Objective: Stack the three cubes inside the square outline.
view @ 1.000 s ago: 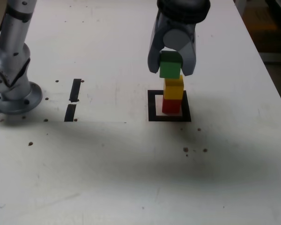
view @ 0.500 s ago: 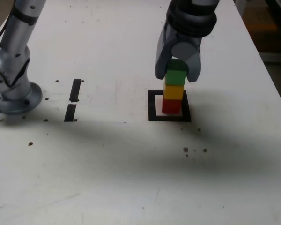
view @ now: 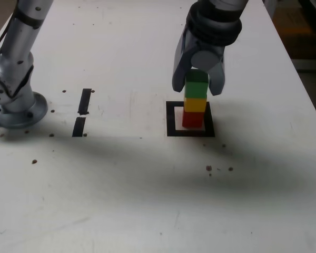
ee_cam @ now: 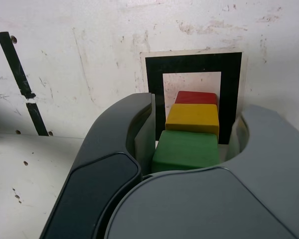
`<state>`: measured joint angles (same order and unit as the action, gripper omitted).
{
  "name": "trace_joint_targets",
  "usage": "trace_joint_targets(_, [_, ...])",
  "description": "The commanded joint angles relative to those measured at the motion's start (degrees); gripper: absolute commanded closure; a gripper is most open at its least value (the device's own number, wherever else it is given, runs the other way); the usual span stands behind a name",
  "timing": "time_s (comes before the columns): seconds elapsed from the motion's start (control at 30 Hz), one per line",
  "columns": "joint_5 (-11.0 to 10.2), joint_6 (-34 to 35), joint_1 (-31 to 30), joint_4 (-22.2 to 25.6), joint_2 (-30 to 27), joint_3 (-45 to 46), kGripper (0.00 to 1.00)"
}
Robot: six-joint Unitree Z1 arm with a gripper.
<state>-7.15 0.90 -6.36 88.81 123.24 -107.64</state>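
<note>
1. Reaching in from the far edge of the exterior view, your arm (view: 221, 10) angles down toward the near side, its wrist set slightly to the right of the fingertips and the gripper (view: 197, 90) poised over the stack.

2. Your gripper's fingers stand apart, one on each side of the green cube (view: 196, 85); the wrist view shows a gap between the cube and one finger (ee_cam: 239, 134), while at the other finger you cannot tell whether the pad touches.

3. Beneath your gripper, the green cube sits on top of the yellow cube (view: 195, 104), which rests on the red cube (view: 193, 119). The three form an upright column, its faces roughly in line.

4. At the foot of your stack, the red cube stands on the white centre of the square outline (view: 171, 122), nearer the black frame's right side than its left in the exterior view.

5. Anchoring your arm at the exterior view's left is its round base (view: 21, 112) on the pale table (view: 121, 200), with the lower arm rising from it and leaning to the right toward the far edge.

6. Between your base and the outline lie two black tape strips (view: 85, 101), one farther, one nearer, close together.
</note>
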Motion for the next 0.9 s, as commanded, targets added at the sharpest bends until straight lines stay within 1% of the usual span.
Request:
trace_joint_targets(0.0, [0.2,-0.1,0.1,0.1,-0.3,0.1,0.08])
trace_joint_targets(0.07, [0.2,-0.1,0.1,0.2,-0.6,0.1,0.04])
trace_joint_targets(0.17, [0.1,0.0,0.0,1.1,-1.7,-0.3,0.01])
trace_joint_targets(0.27, [-0.3,0.3,-0.1,2.8,-5.4,-0.5,0.00])
trace_joint_targets(0.33, [-0.8,0.3,0.0,3.8,-10.3,0.7,0.00])
trace_joint_targets(0.43, [-1.5,-0.5,1.2,4.4,-21.0,5.8,0.00])
trace_joint_targets(0.5, [-1.1,-2.1,3.2,4.2,-29.8,12.2,0.00])
trace_joint_targets(0.57, [-0.1,-3.5,5.2,3.4,-36.2,19.0,0.00])
trace_joint_targets(0.63, [1.1,-4.5,6.6,1.3,-40.8,26.6,0.00])
trace_joint_targets(0.7, [2.3,-4.9,7.3,-2.3,-43.8,34.6,0.00])
trace_joint_targets(0.77, [3.3,-4.9,7.4,-7.2,-45.3,42.7,0.00])
trace_joint_targets(0.87, [4.2,-4.9,7.4,-15.2,-45.7,53.3,0.00])
